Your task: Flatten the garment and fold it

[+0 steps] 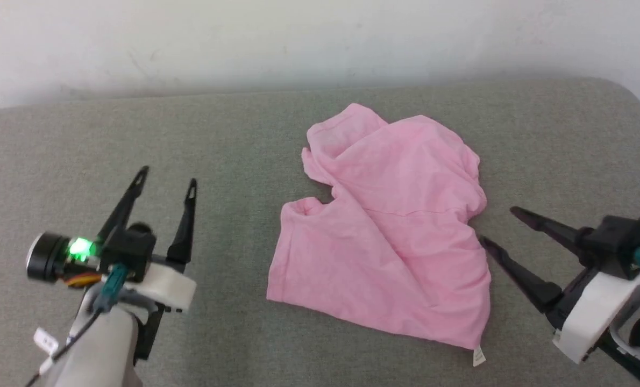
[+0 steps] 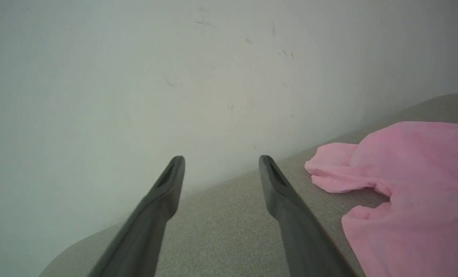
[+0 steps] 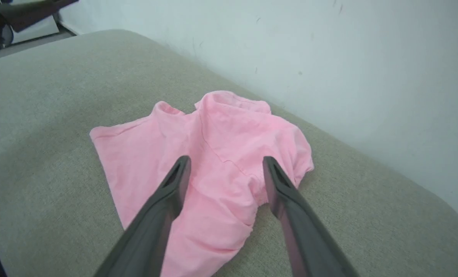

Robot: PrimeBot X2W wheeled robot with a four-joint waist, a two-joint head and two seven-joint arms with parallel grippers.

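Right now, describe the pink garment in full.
The garment is thin, soft, light-pink cloth, lying crumpled and partly doubled over itself on the grey padded surface. A seam crosses its middle, rolled hems bunch at its far side, and a small white label sticks out at its near right corner. The open right tool stands at its right edge, gripping nothing.

— What are the things carried by?
— A grey-green, cloth-covered padded surface [image 1: 83,134] with a rounded far right corner is seen. A fine weave is shown in the wrist views.
— And what is laid directly on it?
— A pink garment [image 1: 390,226] is spread right of the middle. It is rumpled, with its far part folded over on itself, and a notch is formed in its left edge. A small white label [image 1: 479,356] is seen at its near right corner, lying on the weave
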